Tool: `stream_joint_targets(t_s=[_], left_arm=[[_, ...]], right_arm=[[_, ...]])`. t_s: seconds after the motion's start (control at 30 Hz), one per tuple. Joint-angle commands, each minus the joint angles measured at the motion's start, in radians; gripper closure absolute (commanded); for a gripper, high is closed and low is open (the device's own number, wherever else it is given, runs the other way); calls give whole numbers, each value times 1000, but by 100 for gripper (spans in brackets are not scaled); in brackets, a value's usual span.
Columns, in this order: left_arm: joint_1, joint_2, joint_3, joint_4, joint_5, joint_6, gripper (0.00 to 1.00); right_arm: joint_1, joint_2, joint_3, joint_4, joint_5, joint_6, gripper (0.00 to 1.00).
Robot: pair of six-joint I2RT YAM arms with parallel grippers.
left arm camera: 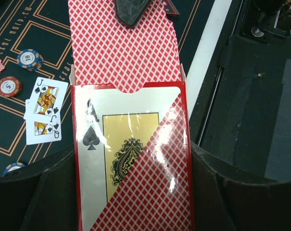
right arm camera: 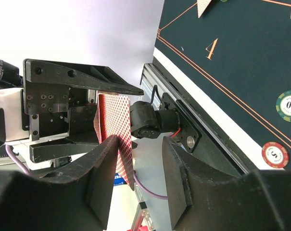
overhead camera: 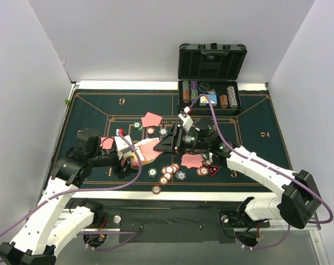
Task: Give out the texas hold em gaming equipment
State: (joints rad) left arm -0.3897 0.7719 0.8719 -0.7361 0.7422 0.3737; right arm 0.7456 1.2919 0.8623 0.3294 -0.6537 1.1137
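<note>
One deck (left arm camera: 121, 53) pokes from the card box (left arm camera: 131, 159) my left tool (left arm camera: 133, 192) clamps, long axis toward my right tool (right arm camera: 140, 144). That one straddles it, half-wide, unpinched.

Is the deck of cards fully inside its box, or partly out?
Partly out: the red-backed deck sticks out past the open mouth of the card box.

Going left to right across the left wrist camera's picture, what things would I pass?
A red chip → face-up jack of spades → red card box → white table edge → black frame.
</note>
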Motion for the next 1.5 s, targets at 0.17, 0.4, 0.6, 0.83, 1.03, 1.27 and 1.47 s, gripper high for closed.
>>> stream_joint_targets(t_s=[0.17,0.4,0.6,0.83,1.03,1.27,1.47], left_arm=[[5,-19,44,86,46,-12,100],[5,-22,42,86,40,-10,100],[5,-25,44,83,39,-4,100],[5,-29,45,73,40,1,100],[5,-33,45,72,39,-1,100],[5,-29,53,76,43,-10,100],[5,-33,61,60,43,-2,100]], right_arm=[[-26,-71,17,-75,16,-52,69],[-57,-101,46,-118,16,-57,90],[-89,-132,64,-141,5,-61,100],[-221,-175,183,-326,6,-193,100],[-224,-85,375,-653,205,-435,100],[-14,200,584,-949,780,-658,100],[46,509,771,-1033,1054,-669,100]])
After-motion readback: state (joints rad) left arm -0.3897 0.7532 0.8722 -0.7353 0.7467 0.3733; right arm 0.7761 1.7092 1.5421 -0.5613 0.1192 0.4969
